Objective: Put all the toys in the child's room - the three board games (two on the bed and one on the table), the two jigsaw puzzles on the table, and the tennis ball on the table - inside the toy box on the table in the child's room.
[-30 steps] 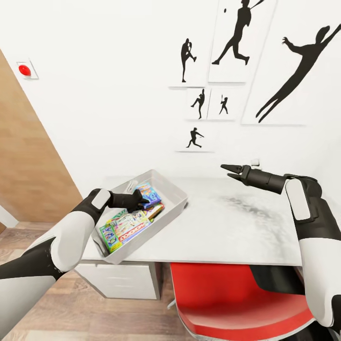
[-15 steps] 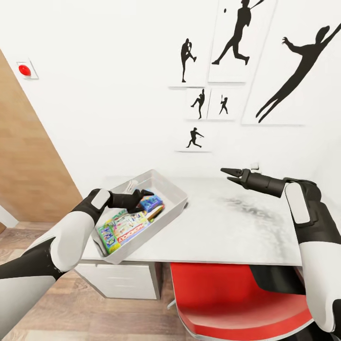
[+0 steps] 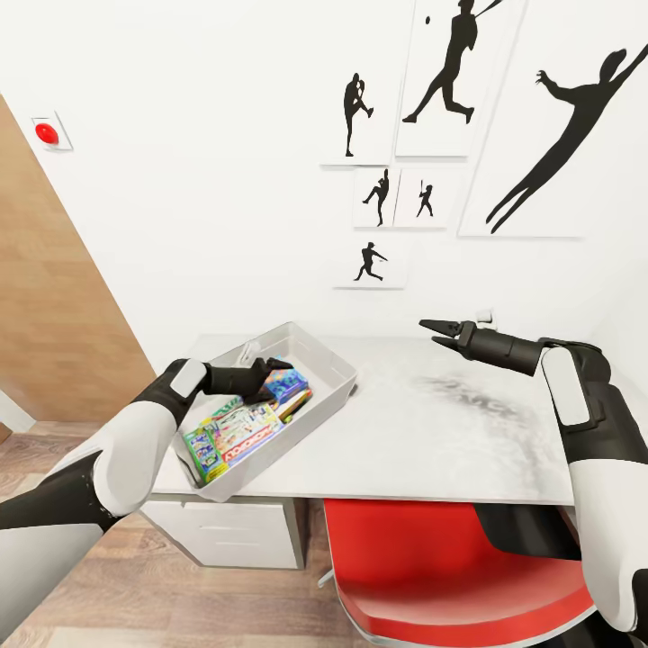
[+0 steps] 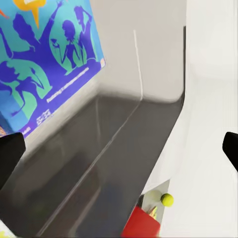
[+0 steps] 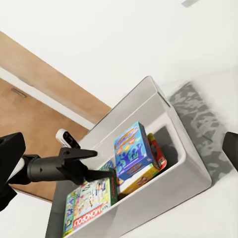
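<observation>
The pale grey toy box stands on the table at its left end. In it lie a blue board game and a multicoloured one, with a red-edged box beneath. My left gripper hovers open just above the blue game. My right gripper hangs open over the table's middle, holding nothing. A tennis ball shows beyond the box's wall; what it rests on I cannot tell. The jigsaw puzzles and the bed are out of view.
A red chair is tucked under the table's front edge, beside white drawers. A wooden door stands to the left. The white wall behind carries black silhouette pictures.
My left gripper has opened and drawn slightly up and back; the blue board game has settled lower in the toy box. The right gripper hardly moved.
</observation>
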Tool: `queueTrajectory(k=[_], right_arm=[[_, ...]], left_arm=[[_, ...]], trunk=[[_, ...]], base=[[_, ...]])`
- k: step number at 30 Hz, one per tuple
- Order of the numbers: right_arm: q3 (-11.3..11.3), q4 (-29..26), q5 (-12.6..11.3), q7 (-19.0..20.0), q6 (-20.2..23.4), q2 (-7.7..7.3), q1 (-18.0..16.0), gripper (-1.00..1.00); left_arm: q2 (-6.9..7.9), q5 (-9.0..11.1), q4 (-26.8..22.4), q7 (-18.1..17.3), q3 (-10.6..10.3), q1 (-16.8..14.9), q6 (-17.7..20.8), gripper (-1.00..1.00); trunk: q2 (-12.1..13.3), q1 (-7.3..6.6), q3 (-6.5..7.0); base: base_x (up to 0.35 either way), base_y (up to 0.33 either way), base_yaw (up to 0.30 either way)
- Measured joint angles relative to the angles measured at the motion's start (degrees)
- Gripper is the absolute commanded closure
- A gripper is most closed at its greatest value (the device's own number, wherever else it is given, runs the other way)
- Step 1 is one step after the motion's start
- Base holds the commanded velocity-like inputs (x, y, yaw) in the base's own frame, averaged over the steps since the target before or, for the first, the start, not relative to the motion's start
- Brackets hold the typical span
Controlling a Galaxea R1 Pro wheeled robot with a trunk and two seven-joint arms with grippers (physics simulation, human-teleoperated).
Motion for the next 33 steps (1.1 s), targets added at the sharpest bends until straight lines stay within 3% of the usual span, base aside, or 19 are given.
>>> queueTrajectory(k=[3,9,15,18,20,21,28,29,33], right_arm=[[0.00,0.00,0.00,0.00,0.00,0.00,0.00,-1.00],[0.00,0.00,0.01,0.01,-0.01,0.00,0.00,-1.00],[0.00,0.00,0.00,0.01,-0.01,0.00,0.00,-1.00],[0.00,0.00,-0.01,0.06,-0.01,-0.03,0.05,-1.00],[-0.05,0.00,-0.03,0.09,-0.01,-0.05,0.06,-1.00],[-0.28,0.00,-0.05,0.16,-0.01,-0.08,0.07,-1.00],[-2.59,-0.08,-0.11,0.46,-0.01,-0.60,0.73,-1.00],[-3.37,-0.12,-0.10,0.54,-0.02,-0.67,1.09,-1.00],[-4.99,-0.17,-0.14,1.30,0.00,-0.77,1.80,-1.00]], left_arm=[[0.46,-0.08,-0.34,-3.11,0.02,0.00,0.80,-1.00],[3.41,0.04,-1.36,-6.62,-0.10,0.02,1.57,-1.00],[7.69,0.01,-1.50,-13.00,-0.20,0.02,1.81,-1.00],[11.09,-0.08,-1.52,-17.61,-0.58,0.02,1.83,-1.00],[12.38,-0.11,-1.49,-19.13,-0.72,0.04,1.85,-1.00],[13.56,-0.14,-1.46,-20.67,-0.79,0.09,1.85,-1.00],[17.95,-0.54,-1.25,-27.59,-1.12,0.62,1.87,-1.00],[19.04,-0.67,-1.23,-30.07,-1.37,1.08,1.87,-1.00],[21.03,-0.90,-1.28,-35.93,-2.56,2.28,1.85,-1.00]], trunk=[[0.00,0.00,0.00],[0.00,0.00,0.00],[0.00,0.00,0.00],[0.00,0.00,0.00],[0.00,0.00,0.00],[0.00,0.00,0.00],[0.00,0.00,0.00],[0.00,0.00,0.00],[0.00,0.00,0.00]], base=[[0.000,0.000,0.000],[0.000,0.000,0.000],[0.000,0.000,0.000],[0.000,0.000,0.000],[0.000,0.000,0.000],[0.000,0.000,0.000],[0.000,0.000,0.000],[0.000,0.000,0.000],[0.000,0.000,0.000]])
